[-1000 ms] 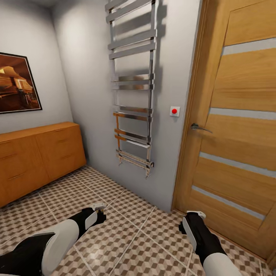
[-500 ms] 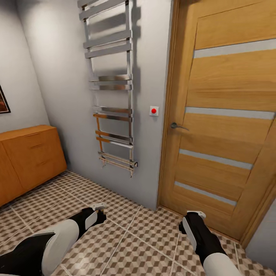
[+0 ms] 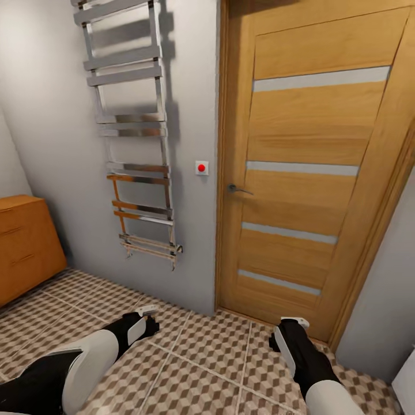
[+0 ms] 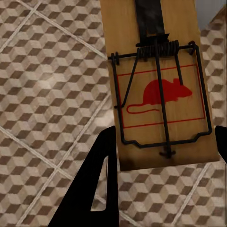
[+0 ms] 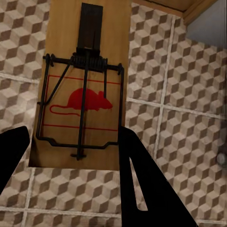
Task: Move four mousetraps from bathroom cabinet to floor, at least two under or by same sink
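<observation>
In the left wrist view my left gripper is shut on a mousetrap, a tan board with a dark wire bar and a red mouse print, held over the bathroom floor. My right gripper is likewise shut on a second mousetrap above the cube-pattern tiles. In the head view both grippers hang low over the floor, the left gripper and the right gripper about a tile apart. One end of the orange-brown cabinet shows at the left edge.
A closed wooden door with a lever handle stands ahead to the right. A chrome towel rail hangs on the grey wall, with a red button beside it. A white corner that I cannot identify pokes in at lower right.
The whole head view has swung right: cabinet and towel rail slid left, the picture left the frame, the door now fills most of the right half. Both arms keep their place in the view.
</observation>
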Controlling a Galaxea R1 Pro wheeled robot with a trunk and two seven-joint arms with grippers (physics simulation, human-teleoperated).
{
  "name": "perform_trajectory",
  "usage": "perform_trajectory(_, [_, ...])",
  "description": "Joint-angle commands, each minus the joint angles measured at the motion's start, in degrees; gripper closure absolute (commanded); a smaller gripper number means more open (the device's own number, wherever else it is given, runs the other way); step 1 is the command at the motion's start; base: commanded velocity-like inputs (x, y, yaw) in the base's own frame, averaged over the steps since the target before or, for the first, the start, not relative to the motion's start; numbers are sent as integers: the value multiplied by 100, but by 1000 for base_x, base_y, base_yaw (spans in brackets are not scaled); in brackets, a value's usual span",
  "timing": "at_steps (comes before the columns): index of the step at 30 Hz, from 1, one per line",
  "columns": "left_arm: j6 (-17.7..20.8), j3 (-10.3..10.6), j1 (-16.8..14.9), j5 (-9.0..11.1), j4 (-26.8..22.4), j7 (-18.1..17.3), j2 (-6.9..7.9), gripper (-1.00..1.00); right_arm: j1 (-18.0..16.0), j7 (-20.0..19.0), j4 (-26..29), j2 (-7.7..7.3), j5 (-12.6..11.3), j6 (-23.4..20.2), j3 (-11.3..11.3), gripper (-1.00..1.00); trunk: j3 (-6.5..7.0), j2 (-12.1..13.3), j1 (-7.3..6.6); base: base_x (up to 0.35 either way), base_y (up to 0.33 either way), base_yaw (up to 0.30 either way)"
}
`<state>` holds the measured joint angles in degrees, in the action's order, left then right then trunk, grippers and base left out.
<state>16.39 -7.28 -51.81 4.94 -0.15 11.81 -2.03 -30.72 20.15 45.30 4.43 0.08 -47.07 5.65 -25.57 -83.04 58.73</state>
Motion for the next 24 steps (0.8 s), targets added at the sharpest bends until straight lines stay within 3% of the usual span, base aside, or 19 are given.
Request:
perform_trajectory(1, [14, -28, -4, 41, -2, 41, -1, 100, -4, 15, 5, 6, 1, -20, 15, 100, -4, -4, 0, 0, 0, -300])
perform_trajectory(24, [13, -28, -4, 42, -2, 41, 9, 100, -4, 16, 5, 6, 1, -22, 15, 100, 59, -4, 0, 0, 0, -300])
